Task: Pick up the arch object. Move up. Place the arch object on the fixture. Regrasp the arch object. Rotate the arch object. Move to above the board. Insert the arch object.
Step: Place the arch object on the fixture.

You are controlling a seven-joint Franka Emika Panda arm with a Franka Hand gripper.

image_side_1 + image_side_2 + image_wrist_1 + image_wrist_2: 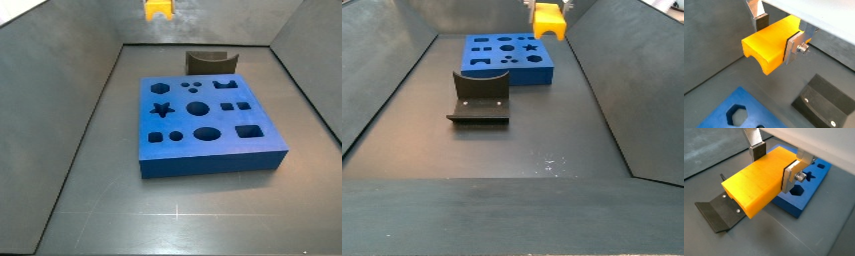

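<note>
One blue board (207, 128) fills mid-frame in a side view, its shaped holes uncovered. One dark fixture (207, 62) stands just behind it. One gripper (779, 34), at the top edge, has its jaws clamped on the single yellow arch object (769, 45), held well above both.

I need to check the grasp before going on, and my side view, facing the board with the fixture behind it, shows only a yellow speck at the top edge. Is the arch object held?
Observer: Yes. In both wrist views the gripper is shut on the arch object.
Operator: Where is the fixture?
Observer: Empty on the floor, behind the board: the fixture.
Operator: Is the arch touching anything below?
Observer: No, it hangs in the air.
</note>
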